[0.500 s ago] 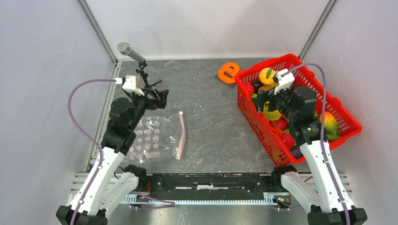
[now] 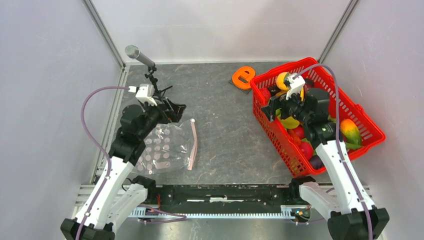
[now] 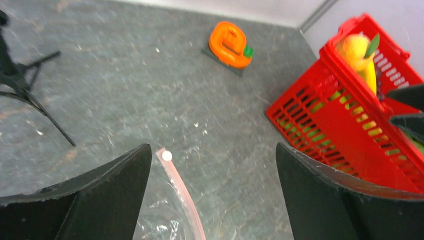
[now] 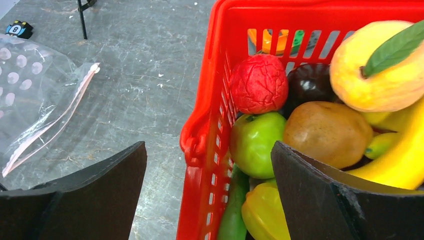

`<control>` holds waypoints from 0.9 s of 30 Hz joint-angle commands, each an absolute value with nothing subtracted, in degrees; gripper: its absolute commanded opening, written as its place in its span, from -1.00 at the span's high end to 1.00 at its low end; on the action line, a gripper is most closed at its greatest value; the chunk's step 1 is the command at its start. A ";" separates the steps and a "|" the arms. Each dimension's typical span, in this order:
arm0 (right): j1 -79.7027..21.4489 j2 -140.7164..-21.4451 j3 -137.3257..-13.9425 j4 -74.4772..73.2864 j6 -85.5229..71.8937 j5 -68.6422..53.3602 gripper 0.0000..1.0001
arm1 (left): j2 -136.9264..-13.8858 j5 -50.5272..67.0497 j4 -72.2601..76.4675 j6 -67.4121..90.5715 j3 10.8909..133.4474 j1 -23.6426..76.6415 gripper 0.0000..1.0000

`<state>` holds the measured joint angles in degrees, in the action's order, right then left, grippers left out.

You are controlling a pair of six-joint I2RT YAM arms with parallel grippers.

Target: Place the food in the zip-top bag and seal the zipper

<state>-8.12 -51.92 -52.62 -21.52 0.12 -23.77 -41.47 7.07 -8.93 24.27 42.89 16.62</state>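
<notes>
Zip-top bag [image 2: 162, 147]: lies flat on the counter [image 2: 225, 140], seems empty; zipper [image 2: 193, 145] on its right edge.
Left end effector [image 2: 174, 111]: spread wide, holding nothing, above the bag's far corner.
Right end effector [image 4: 209, 150]: spread, empty, over the basket wall on the bag side.
Advice: move inward, descend on one loose top piece, perhaps the green apple [image 4: 255, 142].
Red basket [image 2: 370, 135]: holds all the food [image 4: 327, 132].

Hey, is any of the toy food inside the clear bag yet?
No, the zip-top bag lies flat with nothing inside it, and the food sits in the red basket.
</notes>
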 commanded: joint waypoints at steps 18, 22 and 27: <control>-16.07 -90.30 -77.85 -10.26 -7.02 -20.35 -0.96 | -54.33 18.67 -27.53 17.56 49.68 20.17 -0.90; -18.92 -98.67 -89.50 -15.04 -1.95 -20.03 -0.96 | -54.35 15.56 -28.22 18.22 48.89 22.44 -0.89; -22.28 -101.62 -97.07 -21.25 3.86 -19.78 -0.96 | -55.04 10.17 -31.20 17.79 49.20 24.82 -0.87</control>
